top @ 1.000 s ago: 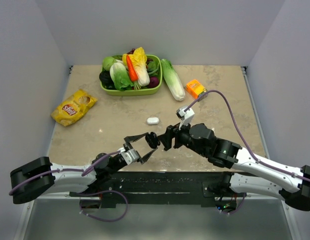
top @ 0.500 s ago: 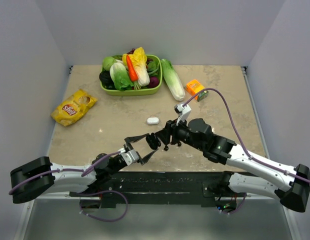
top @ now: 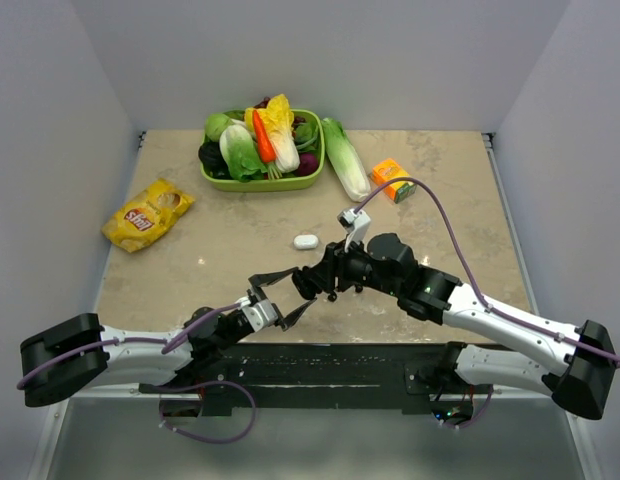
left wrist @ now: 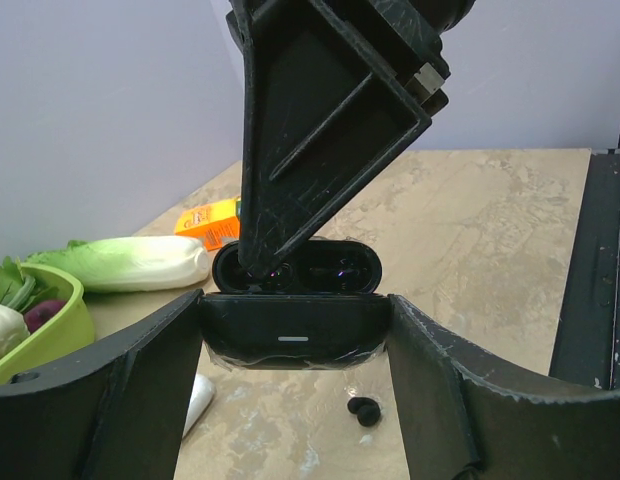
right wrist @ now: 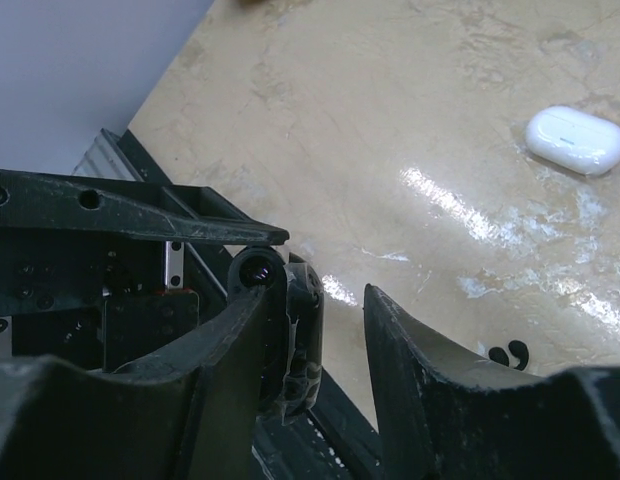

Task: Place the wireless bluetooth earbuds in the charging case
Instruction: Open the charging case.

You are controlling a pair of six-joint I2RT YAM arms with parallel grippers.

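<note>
My left gripper (top: 299, 289) is shut on the open black charging case (left wrist: 293, 330), held level above the table with its lid up. My right gripper (top: 324, 277) is open, right over the case. One of its fingers (left wrist: 290, 150) reaches down into the case's left well. In the right wrist view the case (right wrist: 308, 325) lies against the left finger, apart from the right one. One black earbud (left wrist: 363, 409) lies on the table below the case; it also shows in the right wrist view (right wrist: 509, 352). White earbuds are out of view. I cannot tell what is in the wells.
A closed white case (top: 306, 241) lies on the table beyond the grippers. At the back stand a green basket (top: 252, 184) of vegetables, a cabbage (top: 345, 172) and an orange box (top: 392, 178). A yellow chip bag (top: 147, 214) lies left.
My right arm has moved left and forward, bringing its open gripper onto the case. My left gripper has held the case still.
</note>
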